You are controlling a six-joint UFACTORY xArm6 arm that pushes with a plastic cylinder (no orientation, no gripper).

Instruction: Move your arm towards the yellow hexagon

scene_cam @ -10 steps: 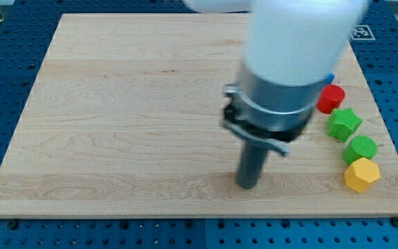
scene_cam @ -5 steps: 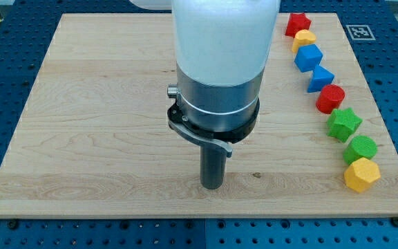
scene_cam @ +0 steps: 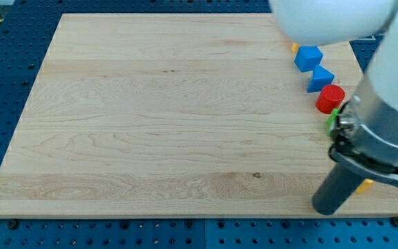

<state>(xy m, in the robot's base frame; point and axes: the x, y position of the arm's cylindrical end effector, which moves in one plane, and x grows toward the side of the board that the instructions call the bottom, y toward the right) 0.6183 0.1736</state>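
My tip rests on the wooden board near its bottom right corner. The yellow hexagon is almost wholly hidden behind the rod; only a small yellow sliver shows just right of it, close to the tip. The arm's body covers the right edge of the view. A red cylinder, a blue block and a blue cube stand in a column along the board's right side. A thin strip of a green block shows below the red cylinder.
A sliver of another yellow block shows at the top right under the arm. A blue perforated table surrounds the board. The board's bottom edge lies just below my tip.
The arm has swung from the board's bottom middle to the bottom right, now covering the green blocks and most of the yellow hexagon, as well as the red star at the top.
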